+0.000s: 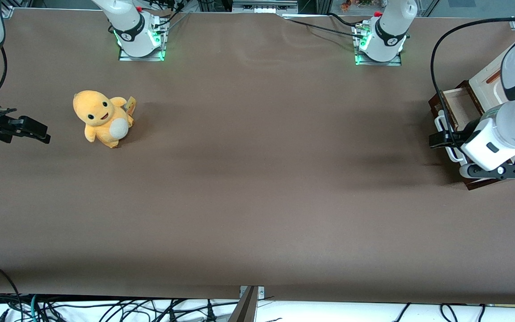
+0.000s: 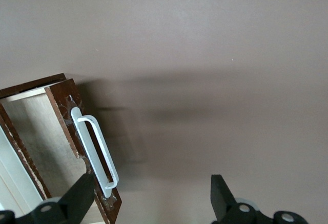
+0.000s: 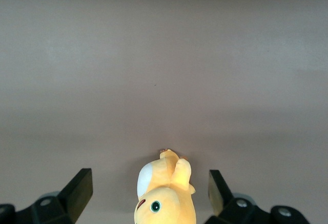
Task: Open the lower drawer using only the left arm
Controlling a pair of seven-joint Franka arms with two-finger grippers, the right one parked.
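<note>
Even overhead light, soft blurred pincer [image 2: 152, 198] shadow across matte brown table [image 1: 257, 188].

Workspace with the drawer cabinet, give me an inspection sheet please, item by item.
Surface: brown table, bare in the middle.
Job's things: lower drawer pulled out, pale inside showing; white handle free.
Clutter: yellow plush toy toward the parked arm's end.
Grippers: left gripper open, beside the handle, holding nothing.
Cables: black cable looped above the cabinet; more below the table edge.
Surroundings: two arm bases, green-lit.

The left arm [image 1: 514, 107] is white with a dark grey band, looped black cable and black hand [image 2: 148, 203].
</note>
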